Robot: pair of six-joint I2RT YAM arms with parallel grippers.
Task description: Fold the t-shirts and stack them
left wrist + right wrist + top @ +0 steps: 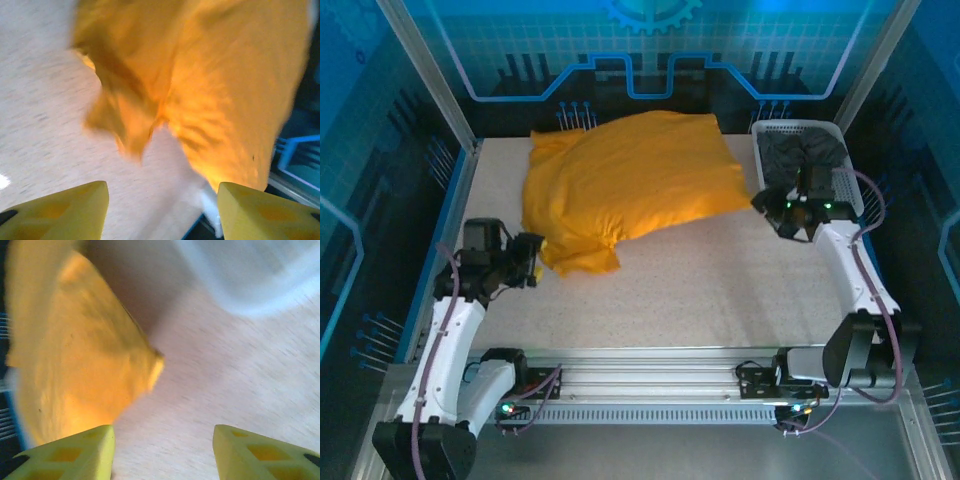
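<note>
**Student:** Where is the orange shirt (630, 180)?

**Instructor:** It billows in the air over the far half of the counter (720, 290), spreading from the far left corner to just beside the white basket (790, 124). One bunched corner points toward the near left.

**Student:** And the dark grey shirt (800, 150)?

**Instructor:** It is heaped inside the basket, at the counter's far right corner.

**Student:** How do the left jaws stand?

**Instructor:** They are apart, with nothing between them, just beside that bunched corner. The blurred left wrist view shows yellow fingers (65, 212) over bare counter, with orange cloth ahead.

**Student:** The right jaws?

**Instructor:** They are likewise apart and empty, near the orange shirt's right corner, in front of the basket.
</note>
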